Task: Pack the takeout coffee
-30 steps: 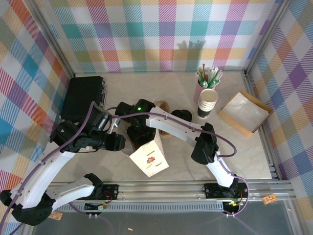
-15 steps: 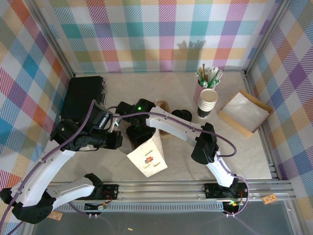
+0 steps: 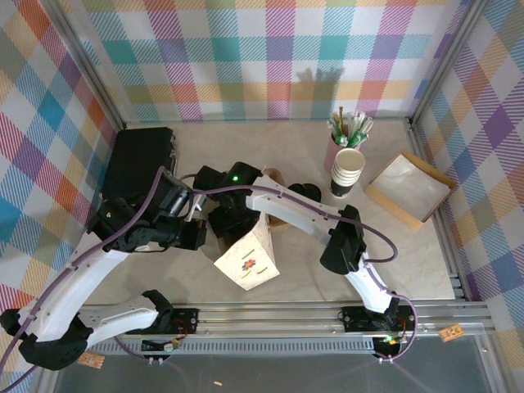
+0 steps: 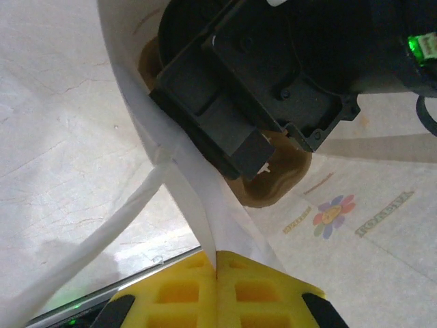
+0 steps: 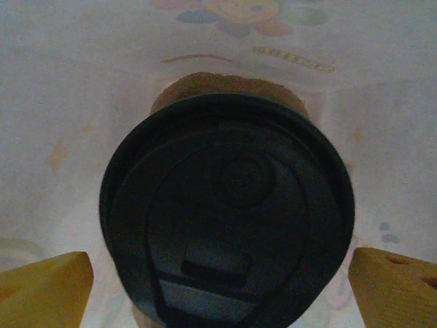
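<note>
The takeout coffee stands inside the white paper bag (image 3: 250, 264). In the right wrist view its round black lid (image 5: 229, 219) faces the camera, with white bag wall all around. My right gripper (image 5: 225, 290) reaches into the bag mouth. It is open, with a yellow fingertip (image 5: 42, 287) wide on each side of the lid. My left gripper (image 4: 217, 273) is shut on the bag's white rim (image 4: 198, 219), its yellow pads pressed flat together on the paper. In the top view the left gripper (image 3: 199, 237) sits at the bag's left edge. The cup's body is hidden under the lid.
A stack of lidless white cups (image 3: 347, 172) and a pink cup of stirrers (image 3: 347, 131) stand at the back right. A cardboard tray (image 3: 408, 190) lies at the far right. Loose black lids (image 3: 304, 192) lie behind the bag. A black case (image 3: 141, 164) sits at the back left.
My left gripper has closed onto the bag's rim. My right gripper's fingers have spread wider around the lid. The bag has shifted slightly.
</note>
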You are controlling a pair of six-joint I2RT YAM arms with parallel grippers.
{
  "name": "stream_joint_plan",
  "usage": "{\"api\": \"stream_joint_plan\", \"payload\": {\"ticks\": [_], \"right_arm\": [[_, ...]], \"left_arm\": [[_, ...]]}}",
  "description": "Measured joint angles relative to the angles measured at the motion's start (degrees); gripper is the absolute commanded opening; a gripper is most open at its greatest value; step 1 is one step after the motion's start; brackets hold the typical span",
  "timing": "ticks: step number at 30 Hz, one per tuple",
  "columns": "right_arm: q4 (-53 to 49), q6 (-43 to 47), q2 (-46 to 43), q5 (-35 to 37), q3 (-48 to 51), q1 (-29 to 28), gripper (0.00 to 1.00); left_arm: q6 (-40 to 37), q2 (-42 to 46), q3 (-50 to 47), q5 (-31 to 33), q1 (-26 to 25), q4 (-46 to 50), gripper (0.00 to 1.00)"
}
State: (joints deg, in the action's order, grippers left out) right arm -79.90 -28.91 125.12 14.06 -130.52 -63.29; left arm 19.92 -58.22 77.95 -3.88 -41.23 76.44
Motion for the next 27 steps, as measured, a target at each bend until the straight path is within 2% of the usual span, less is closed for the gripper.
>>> {"api": "stream_joint_plan", "payload": {"ticks": [7,17,27], "right_arm": [[-1.7,-0.2,0.0,0.2,-1.3,0.3,1.0],[-4.9,-1.1,1.1,0.7,-5.7,0.3,0.99],[-1.7,-2.6,2.9,-4.8,-5.7,0.3,0.97]], "left_arm": [[0.2,-1.1,1.0,2.3,-2.5,0.3,0.0],[1.5,-2.6,3.6,3.6,-3.2,1.7,0.0],[3.3,-4.2,3.8,5.8,-3.3,4.5,0.0]]}}
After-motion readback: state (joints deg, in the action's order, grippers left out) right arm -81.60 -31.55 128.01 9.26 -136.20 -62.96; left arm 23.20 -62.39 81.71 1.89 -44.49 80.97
